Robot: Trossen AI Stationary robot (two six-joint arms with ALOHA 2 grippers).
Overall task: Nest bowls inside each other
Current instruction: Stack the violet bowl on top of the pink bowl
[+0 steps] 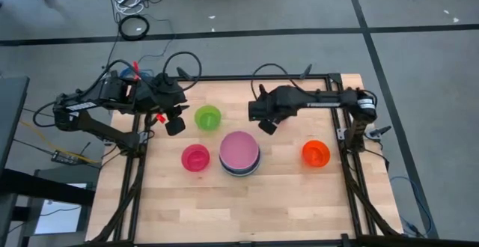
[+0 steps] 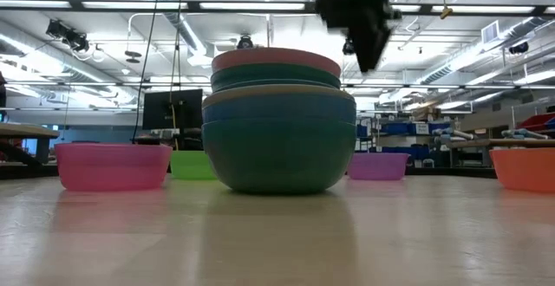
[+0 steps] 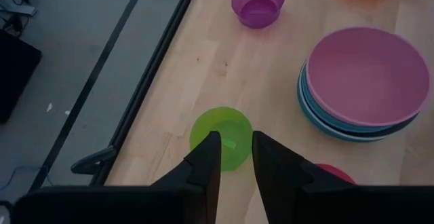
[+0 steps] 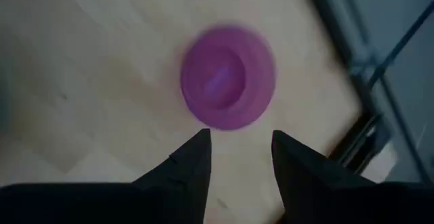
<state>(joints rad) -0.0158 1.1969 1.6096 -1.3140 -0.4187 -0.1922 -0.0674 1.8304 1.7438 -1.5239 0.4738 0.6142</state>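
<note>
Purple bowl (image 4: pixel 227 76) lies below the right gripper (image 4: pixel 239 149) (parted, empty).

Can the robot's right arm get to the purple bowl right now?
Probably yes. The right end effector hangs open above the purple bowl, which sits alone on bare table. Nothing shows between them, and the stack stands off to the side.

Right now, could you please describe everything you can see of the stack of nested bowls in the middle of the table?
The stack of nested round plastic bowls stands upright near the middle of the wooden table. A shallow, matte pink bowl sits on top; below it show teal, pale and blue rims, with the widest blue-teal bowl at the bottom resting on the wood. No claw touches it, and the small magenta plastic bowl beside it stands apart.
</note>
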